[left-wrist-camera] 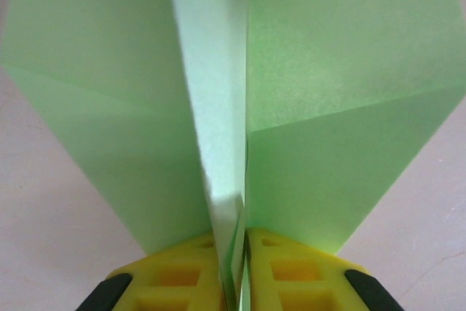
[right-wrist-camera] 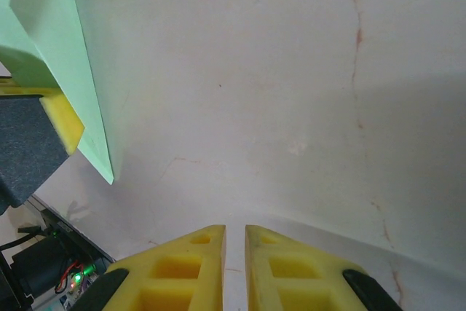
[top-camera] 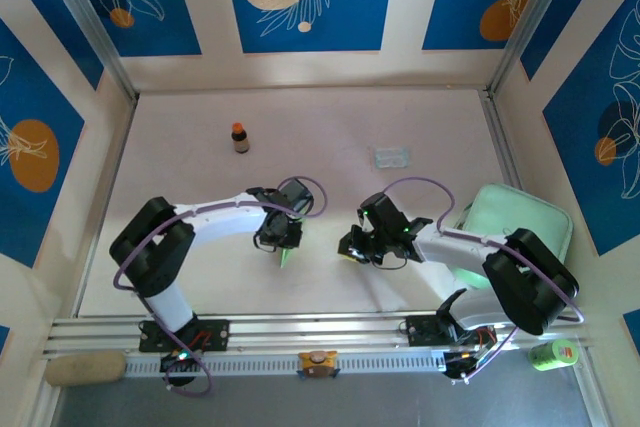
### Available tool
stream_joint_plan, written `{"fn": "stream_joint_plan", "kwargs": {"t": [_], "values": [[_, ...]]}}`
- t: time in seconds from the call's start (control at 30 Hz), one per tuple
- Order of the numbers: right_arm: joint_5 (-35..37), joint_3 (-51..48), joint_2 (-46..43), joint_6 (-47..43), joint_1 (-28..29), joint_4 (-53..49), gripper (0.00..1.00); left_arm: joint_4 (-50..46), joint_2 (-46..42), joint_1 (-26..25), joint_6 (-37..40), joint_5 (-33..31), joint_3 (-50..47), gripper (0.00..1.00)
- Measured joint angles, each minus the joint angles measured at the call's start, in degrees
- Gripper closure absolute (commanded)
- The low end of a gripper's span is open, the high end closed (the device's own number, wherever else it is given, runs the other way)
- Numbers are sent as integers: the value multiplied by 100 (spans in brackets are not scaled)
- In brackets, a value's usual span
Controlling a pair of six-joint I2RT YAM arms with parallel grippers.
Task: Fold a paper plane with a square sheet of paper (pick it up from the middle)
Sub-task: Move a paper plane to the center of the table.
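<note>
The left claw (top-camera: 285, 239) is closed on the paper plane (left-wrist-camera: 328, 71). Its yellow fingers (left-wrist-camera: 175, 278) pinch the raised centre fold, and a pale green wing spreads flat to either side, each with a slanted crease across it. From above, only a small green tip of the plane shows under that claw. It lies toward the near edge of the bench (top-camera: 330, 117), a little left of the middle; whether the paper touches the surface cannot be told. The right claw (top-camera: 352, 245) hangs just beside it, nearer the middle of the bench and apart from the paper. Its fingers are drawn almost together with a thin slit between them, and they hold nothing. In the right wrist view, one edge of the plane and one yellow finger of the left claw show at the upper left. A small brown bottle (top-camera: 240, 137) with an orange cap stands toward the far edge, left of the middle. A clear packet (top-camera: 392, 157) lies toward the far edge, right of the middle. A mint green tray (top-camera: 515, 222) sits at the right edge.
</note>
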Motion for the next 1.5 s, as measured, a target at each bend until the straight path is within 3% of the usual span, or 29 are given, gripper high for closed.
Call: {"fn": "stream_joint_plan", "kwargs": {"t": [0.47, 0.7, 0.9, 1.37, 1.5], "values": [[2, 2, 72, 0, 4, -4, 84, 7, 114, -35, -50, -46, 7, 79], [66, 96, 28, -68, 4, -210, 84, -66, 251, -160, -413, -245, 138, 69], [136, 122, -310, -160, -76, -455, 84, -282, 444, -293, -826, -490, 378, 62], [256, 122, -1137, -393, -503, -984, 81, -409, 549, -378, -1438, -684, 538, 60], [262, 122, -1290, -511, -612, -1167, 80, -498, 546, -398, -1491, -763, 575, 55]]}}
